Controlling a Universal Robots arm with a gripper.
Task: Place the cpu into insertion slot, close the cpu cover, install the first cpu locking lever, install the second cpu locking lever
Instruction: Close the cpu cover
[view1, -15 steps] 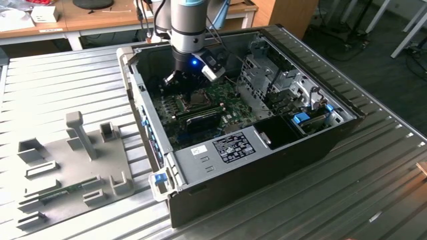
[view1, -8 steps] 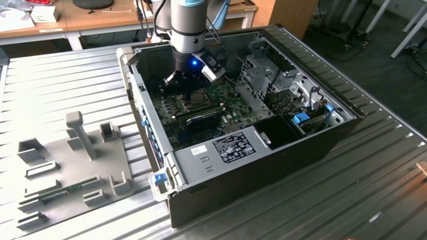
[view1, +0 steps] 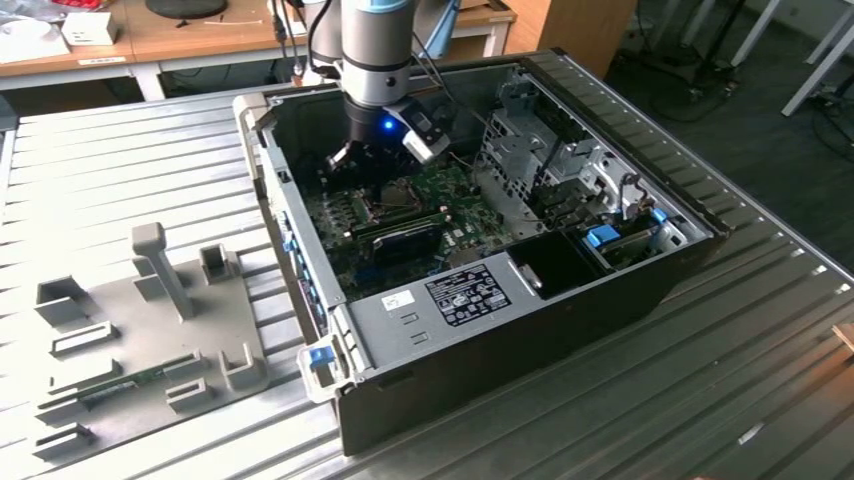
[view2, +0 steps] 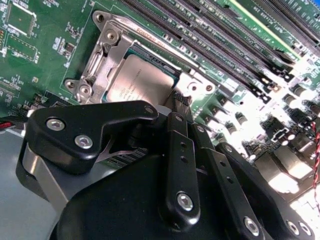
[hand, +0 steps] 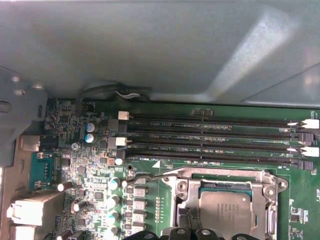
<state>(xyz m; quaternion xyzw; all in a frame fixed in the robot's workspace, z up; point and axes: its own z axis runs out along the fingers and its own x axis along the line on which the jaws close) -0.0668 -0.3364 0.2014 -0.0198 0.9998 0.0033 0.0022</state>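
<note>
The cpu (view2: 142, 82) lies flat in the insertion slot (view2: 172, 75), its dull grey top showing through the cut-out of the cpu cover (view2: 102, 62), which is folded down around it. In the first wrist view the cpu (hand: 226, 212) sits framed by the silvery cover (hand: 220, 177), and a thin wire lever (hand: 150, 176) runs off one corner. My gripper (view2: 182, 100) hangs just above one edge of the socket with its black fingers drawn together and nothing between them. In the exterior view the gripper (view1: 350, 165) reaches down into the open computer case, right beside the socket (view1: 396, 195).
Long black memory slots (hand: 210, 135) run beside the socket. A case wall (hand: 150, 45) stands close behind the board. Drive cages (view1: 547, 160) fill the case on the exterior view's right. A grey parts fixture (view1: 147, 330) lies on the ribbed metal table (view1: 694, 400).
</note>
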